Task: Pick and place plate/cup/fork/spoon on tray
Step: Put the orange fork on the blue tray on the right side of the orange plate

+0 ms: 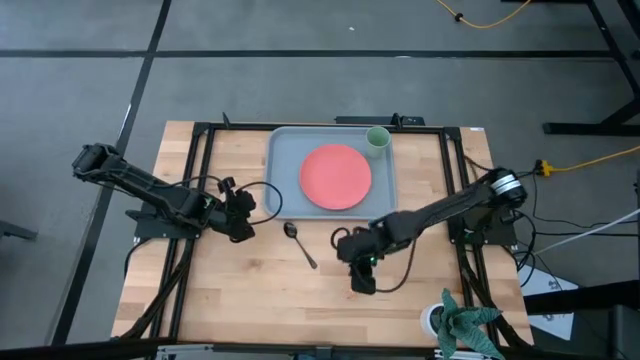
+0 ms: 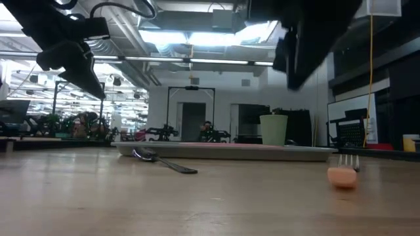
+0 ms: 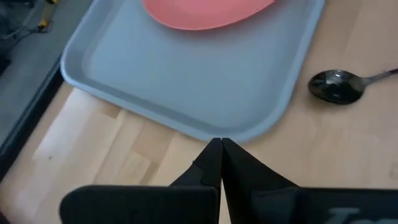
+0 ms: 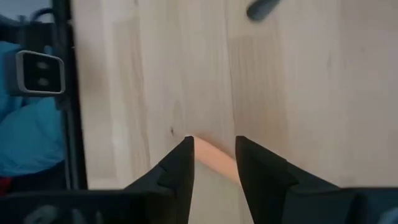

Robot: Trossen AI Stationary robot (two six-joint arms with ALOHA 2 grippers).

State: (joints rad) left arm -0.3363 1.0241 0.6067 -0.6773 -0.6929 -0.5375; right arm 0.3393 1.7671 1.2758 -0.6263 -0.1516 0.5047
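The grey-blue tray [image 1: 285,160] lies at the table's far middle. On it are the coral-red plate [image 1: 336,177] and, in its far right corner, the pale-green cup [image 1: 377,138]. The dark spoon [image 1: 298,243] lies on the wood just near of the tray. The fork [image 2: 344,174] lies flat on the table, its orange handle [image 4: 214,162] showing between my right fingers. My right gripper [image 1: 360,275] is open and hangs well above the fork, hiding it in the high view. My left gripper [image 3: 221,142] is shut and empty, left of the tray's near corner [image 3: 217,130].
A white pot with a green plant [image 1: 455,322] stands at the table's near right corner. Black frame rails [image 1: 195,180] run along the table's left and right sides. Bare wood lies near of the tray, between the spoon and the near edge.
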